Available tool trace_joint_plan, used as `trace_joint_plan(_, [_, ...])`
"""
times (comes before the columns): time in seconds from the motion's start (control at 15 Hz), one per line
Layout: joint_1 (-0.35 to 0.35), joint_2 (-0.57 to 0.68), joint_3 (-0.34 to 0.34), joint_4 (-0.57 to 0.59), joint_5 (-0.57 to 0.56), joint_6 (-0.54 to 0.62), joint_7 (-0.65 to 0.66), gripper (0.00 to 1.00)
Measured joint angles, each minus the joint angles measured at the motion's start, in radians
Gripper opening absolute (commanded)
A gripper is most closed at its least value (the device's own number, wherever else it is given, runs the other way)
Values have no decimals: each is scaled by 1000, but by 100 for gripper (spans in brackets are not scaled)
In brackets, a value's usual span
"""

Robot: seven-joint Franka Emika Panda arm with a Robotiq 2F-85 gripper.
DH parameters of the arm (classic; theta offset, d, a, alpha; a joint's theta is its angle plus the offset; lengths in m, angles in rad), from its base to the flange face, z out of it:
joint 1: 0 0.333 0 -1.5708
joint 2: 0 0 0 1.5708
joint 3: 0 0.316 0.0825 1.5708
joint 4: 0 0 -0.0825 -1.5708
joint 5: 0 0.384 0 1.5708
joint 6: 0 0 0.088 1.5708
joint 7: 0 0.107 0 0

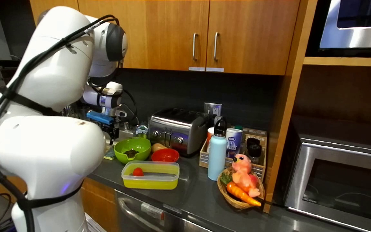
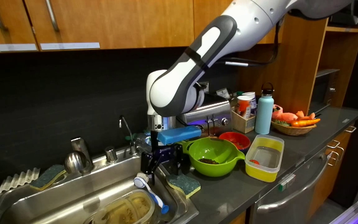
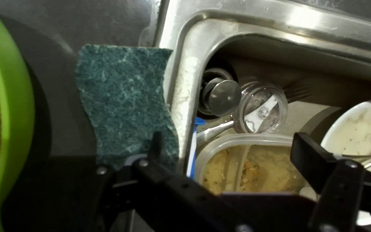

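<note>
Beneath the wooden cabinets (image 2: 120,21), a dark grey counter (image 2: 225,186) is fitted with a steel sink (image 2: 73,193); a toaster (image 1: 172,129) is stood before the dark backsplash (image 2: 57,109). Over the sink's edge the gripper (image 3: 229,148) is held, its jaws spread wide, nothing gripped. Below one side, a green sponge (image 3: 127,103) is laid partly on the counter, partly on the sink's rim. Whether the scrub brush (image 2: 153,193) is touched cannot be made out for sure.

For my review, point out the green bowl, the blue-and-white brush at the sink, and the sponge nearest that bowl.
Green bowl (image 2: 213,169): in an exterior view, on its outer wall.
Brush (image 2: 155,197): in an exterior view, on its handle.
Sponge (image 3: 124,96): in the wrist view, on its dark green top face.
</note>
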Motion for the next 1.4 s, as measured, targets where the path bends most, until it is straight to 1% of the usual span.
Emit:
trace_joint_plan(0.27, [-18, 44, 24, 37, 76, -9, -105, 100])
trace_joint_plan(0.67, [-24, 99, 28, 74, 117, -39, -156, 100])
trace_joint_plan(1.2, [-26, 127, 27, 75, 144, -39, -156, 100])
trace_joint_plan(1.4, [1, 110, -9, 75, 96, -48, -70, 100])
